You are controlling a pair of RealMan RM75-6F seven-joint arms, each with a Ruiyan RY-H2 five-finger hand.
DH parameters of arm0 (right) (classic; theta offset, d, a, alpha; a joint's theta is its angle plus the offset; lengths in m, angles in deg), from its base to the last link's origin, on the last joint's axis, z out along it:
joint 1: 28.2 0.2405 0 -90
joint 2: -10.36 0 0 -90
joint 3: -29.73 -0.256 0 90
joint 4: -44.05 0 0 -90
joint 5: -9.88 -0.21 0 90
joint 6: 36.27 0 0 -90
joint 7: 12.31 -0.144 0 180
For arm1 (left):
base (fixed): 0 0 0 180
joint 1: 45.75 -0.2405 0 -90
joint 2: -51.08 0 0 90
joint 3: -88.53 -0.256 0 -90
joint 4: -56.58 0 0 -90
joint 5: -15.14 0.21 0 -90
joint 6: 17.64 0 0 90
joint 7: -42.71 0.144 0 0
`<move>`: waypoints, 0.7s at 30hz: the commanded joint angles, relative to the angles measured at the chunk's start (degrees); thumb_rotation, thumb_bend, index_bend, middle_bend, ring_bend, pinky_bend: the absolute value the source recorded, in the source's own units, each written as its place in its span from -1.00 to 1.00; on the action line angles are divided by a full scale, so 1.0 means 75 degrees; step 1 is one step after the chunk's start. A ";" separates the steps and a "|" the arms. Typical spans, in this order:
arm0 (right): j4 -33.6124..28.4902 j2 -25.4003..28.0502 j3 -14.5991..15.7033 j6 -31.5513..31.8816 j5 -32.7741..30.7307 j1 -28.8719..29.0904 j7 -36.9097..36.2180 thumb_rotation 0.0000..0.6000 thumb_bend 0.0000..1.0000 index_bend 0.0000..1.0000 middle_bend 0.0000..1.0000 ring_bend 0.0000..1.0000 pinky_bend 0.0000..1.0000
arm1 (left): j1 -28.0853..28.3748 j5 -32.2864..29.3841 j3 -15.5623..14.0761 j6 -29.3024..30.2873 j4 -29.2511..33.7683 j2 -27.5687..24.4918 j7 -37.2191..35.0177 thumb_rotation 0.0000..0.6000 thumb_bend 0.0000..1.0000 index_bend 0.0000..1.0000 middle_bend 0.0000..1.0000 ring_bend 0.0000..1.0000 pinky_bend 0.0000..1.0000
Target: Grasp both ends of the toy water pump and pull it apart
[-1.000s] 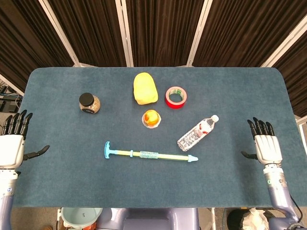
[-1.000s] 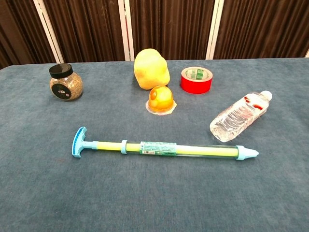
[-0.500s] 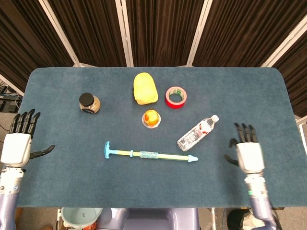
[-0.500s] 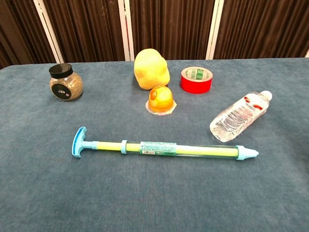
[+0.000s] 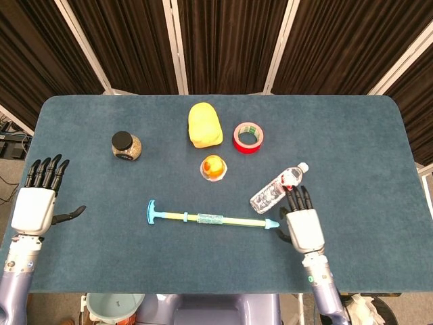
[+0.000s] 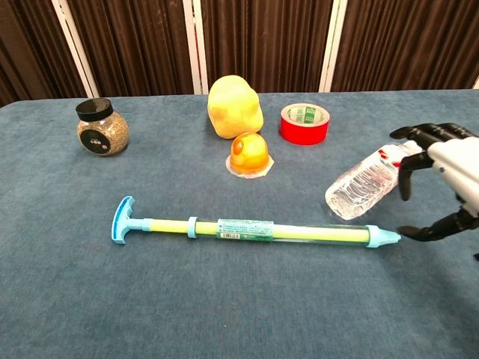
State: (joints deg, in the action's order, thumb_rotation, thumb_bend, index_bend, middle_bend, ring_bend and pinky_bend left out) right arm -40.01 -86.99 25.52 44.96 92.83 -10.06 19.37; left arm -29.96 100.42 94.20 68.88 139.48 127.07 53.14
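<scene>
Right hand (image 5: pixel 302 227) spread and empty just beside the nozzle tip of the long yellow-and-blue plastic toy water pump (image 5: pixel 211 219); left hand (image 5: pixel 35 206) also spread, well apart from its T-handle.

The pump looks light, stiff and smooth; best held at the T-handle and the nozzle end.

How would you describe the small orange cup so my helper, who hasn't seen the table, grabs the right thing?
Start at the big yellow lump near the back middle of the blue table. Just in front of it, between the lump and the toy water pump, sits the small orange cup. Unlike the red tape roll to its right, it is a domed, translucent orange with a pale rim.
</scene>
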 commanded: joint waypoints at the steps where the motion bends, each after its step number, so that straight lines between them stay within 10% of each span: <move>1: -0.0149 -0.0246 0.0034 -0.0095 -0.0050 0.0035 0.0370 1.00 -0.54 0.04 -0.83 -0.99 -1.00 | -0.0014 0.0055 -0.0032 0.0003 0.0038 -0.0052 -0.0043 1.00 -0.85 -1.00 -1.00 -1.00 -1.00; 21: 0.0061 -0.0911 -0.0298 -0.1214 -0.0690 0.0599 0.0950 1.00 -0.46 -0.07 -0.88 -0.99 -1.00 | -0.0041 0.0015 -0.0011 -0.0169 0.0101 -0.0150 -0.0143 1.00 -0.85 -1.00 -1.00 -1.00 -1.00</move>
State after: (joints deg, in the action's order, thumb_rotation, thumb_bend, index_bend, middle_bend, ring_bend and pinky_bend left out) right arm -39.75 -93.75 23.45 36.13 87.81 -5.78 26.45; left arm -30.24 100.56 94.09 67.59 140.23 125.95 52.05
